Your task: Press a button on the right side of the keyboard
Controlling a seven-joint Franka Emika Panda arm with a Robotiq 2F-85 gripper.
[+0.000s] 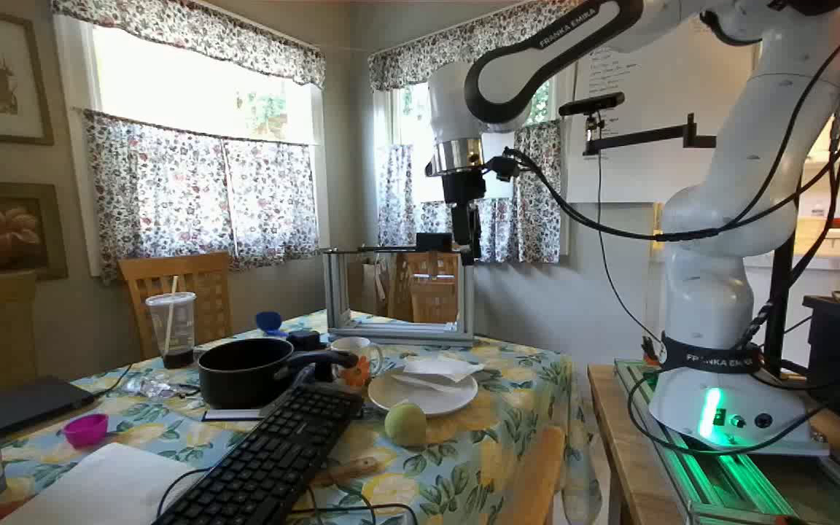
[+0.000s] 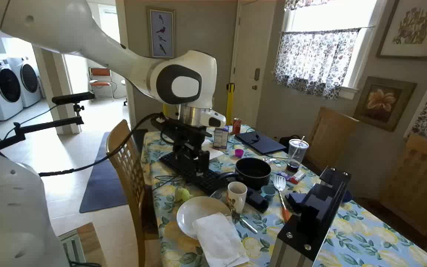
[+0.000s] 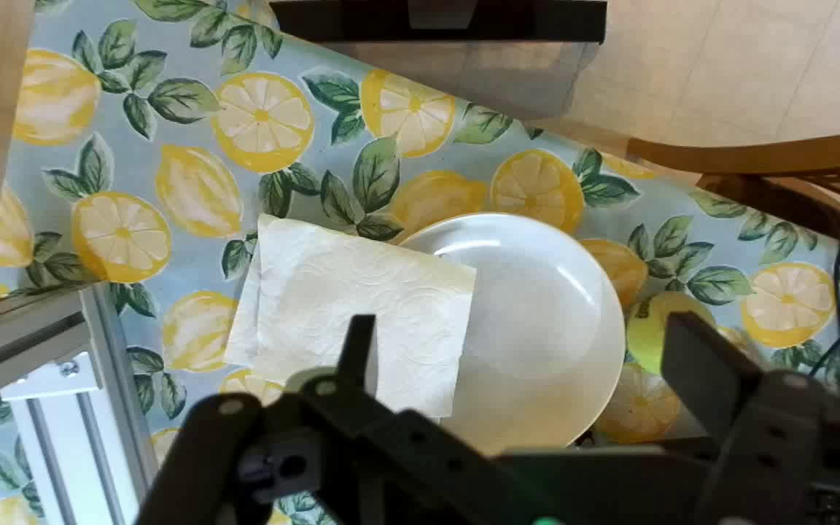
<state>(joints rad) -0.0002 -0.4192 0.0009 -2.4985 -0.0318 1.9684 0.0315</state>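
Note:
The keyboard (image 1: 267, 456) is long, flat and black. It lies on the flowered tablecloth beside the black pan, and its nearer part runs off the bottom of that exterior view. It also shows in an exterior view (image 2: 211, 181), where my arm covers part of it. In the wrist view I cannot make out the keyboard; the gripper body hides the lower part. My gripper (image 1: 466, 255) hangs well above the table, pointing down; it also shows in an exterior view (image 2: 200, 172). In the wrist view my gripper (image 3: 518, 332) has its fingers wide apart with nothing between them, above the plate.
A white plate (image 3: 537, 313) with a paper towel (image 3: 362, 306) lies below me. A yellow-green ball (image 1: 405, 424) sits between plate and keyboard. The black pan (image 1: 245, 375), a mug (image 2: 237, 196) and a metal frame (image 1: 405, 335) stand on the table. A dark slab (image 2: 261, 142) lies farther off.

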